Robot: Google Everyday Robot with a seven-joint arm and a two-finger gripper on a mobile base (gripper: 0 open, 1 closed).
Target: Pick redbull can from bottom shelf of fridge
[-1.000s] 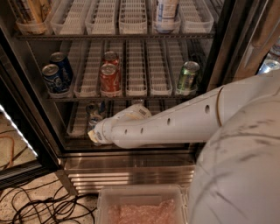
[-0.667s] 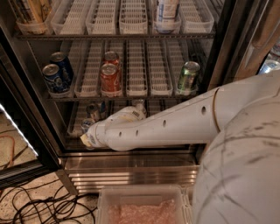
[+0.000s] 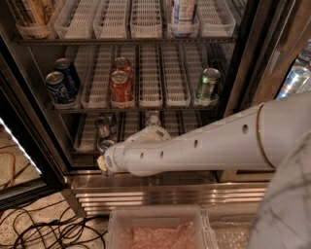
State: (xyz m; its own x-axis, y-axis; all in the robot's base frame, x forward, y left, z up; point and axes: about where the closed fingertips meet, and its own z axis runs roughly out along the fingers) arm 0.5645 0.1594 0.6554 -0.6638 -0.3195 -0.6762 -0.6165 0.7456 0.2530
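Three slim redbull cans stand in the left lanes of the bottom shelf [image 3: 86, 138] of the fridge [image 3: 243, 73]: two further back [image 3: 102, 126], one nearer the front [image 3: 106, 145]. My white arm reaches in from the right. The gripper [image 3: 103, 164] is at the arm's left end, low at the shelf's front edge, gripping the nearer can. The wrist hides most of the gripper. A clear water bottle [image 3: 152, 118] stands behind the wrist on the same shelf.
The middle rack holds two dark-blue cans [image 3: 60, 87], two red cans [image 3: 120, 86] and a green can [image 3: 207, 85]. A white bottle [image 3: 182, 14] stands on the top rack. A clear plastic bin [image 3: 155, 228] sits below the ribbed steel base [image 3: 160, 192]. Cables [image 3: 43, 228] lie on the floor.
The arm's end has moved a little forward, to the bottom shelf's front edge by the left lanes and the redbull cans.
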